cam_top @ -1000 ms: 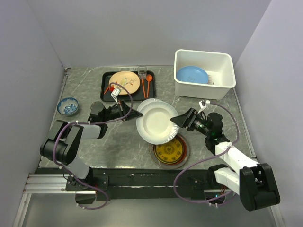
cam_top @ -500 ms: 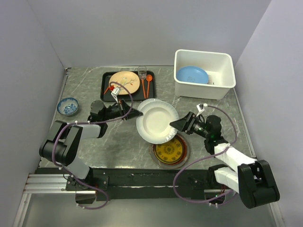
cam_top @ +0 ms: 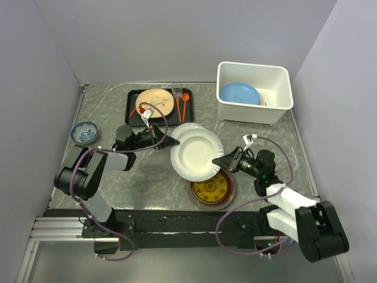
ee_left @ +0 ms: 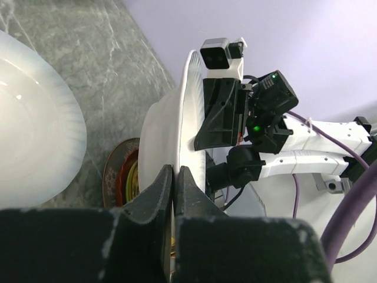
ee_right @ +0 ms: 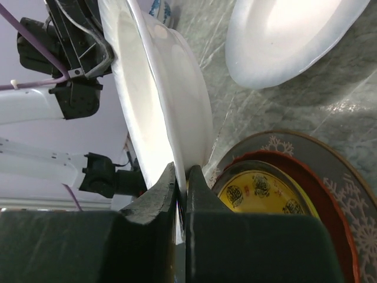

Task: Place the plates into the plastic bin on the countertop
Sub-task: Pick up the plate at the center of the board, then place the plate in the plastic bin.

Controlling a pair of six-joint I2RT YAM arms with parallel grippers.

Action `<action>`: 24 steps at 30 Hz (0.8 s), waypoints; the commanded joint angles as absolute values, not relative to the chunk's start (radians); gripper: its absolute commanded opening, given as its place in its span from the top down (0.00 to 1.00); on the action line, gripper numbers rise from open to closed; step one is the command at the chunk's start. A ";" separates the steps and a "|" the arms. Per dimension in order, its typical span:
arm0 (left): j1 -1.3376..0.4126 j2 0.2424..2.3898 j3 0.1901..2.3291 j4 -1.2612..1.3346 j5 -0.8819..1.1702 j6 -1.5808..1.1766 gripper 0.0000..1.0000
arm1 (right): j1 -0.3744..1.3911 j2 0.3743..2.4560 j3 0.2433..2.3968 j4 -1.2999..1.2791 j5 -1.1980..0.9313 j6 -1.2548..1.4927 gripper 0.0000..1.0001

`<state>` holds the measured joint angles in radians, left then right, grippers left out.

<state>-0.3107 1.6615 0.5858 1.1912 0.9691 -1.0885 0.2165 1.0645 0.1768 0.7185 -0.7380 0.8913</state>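
The left gripper (cam_top: pixel 171 143) is pinching the white plate (cam_top: pixel 195 156) at its 10 o'clock rim, fingers closed tight on it; the right gripper (cam_top: pixel 219 160) is clamping the 3 o'clock rim, jaws nearly together; the plate is hanging tilted above the countertop (cam_top: pixel 147 177); the plastic bin (cam_top: pixel 253 115) is sitting toward its 1 o'clock.

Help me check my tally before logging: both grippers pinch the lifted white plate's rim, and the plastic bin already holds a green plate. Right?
Not quite: the plastic bin holds a blue plate, not a green one, as the top external view shows. The rest stands: the left gripper and right gripper both pinch the lifted white plate by its rim.
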 commanded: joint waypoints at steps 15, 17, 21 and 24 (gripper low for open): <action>-0.316 1.238 0.643 0.480 0.554 -0.557 0.01 | 0.218 0.847 0.310 0.417 -0.637 0.761 1.00; -0.314 1.187 0.627 0.420 0.493 -0.534 0.01 | 0.216 0.847 0.318 0.416 -0.637 0.758 1.00; -0.314 1.149 0.608 0.371 0.400 -0.515 0.01 | 0.216 0.870 0.322 0.442 -0.641 0.761 1.00; -0.316 1.164 0.614 0.362 0.397 -0.509 0.01 | 0.215 0.887 0.315 0.471 -0.649 0.773 1.00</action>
<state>-0.3161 1.1652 0.6209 0.4248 0.4755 -0.5617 0.2199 0.8841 0.2436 0.2935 -0.5938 0.7490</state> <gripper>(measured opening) 0.993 0.101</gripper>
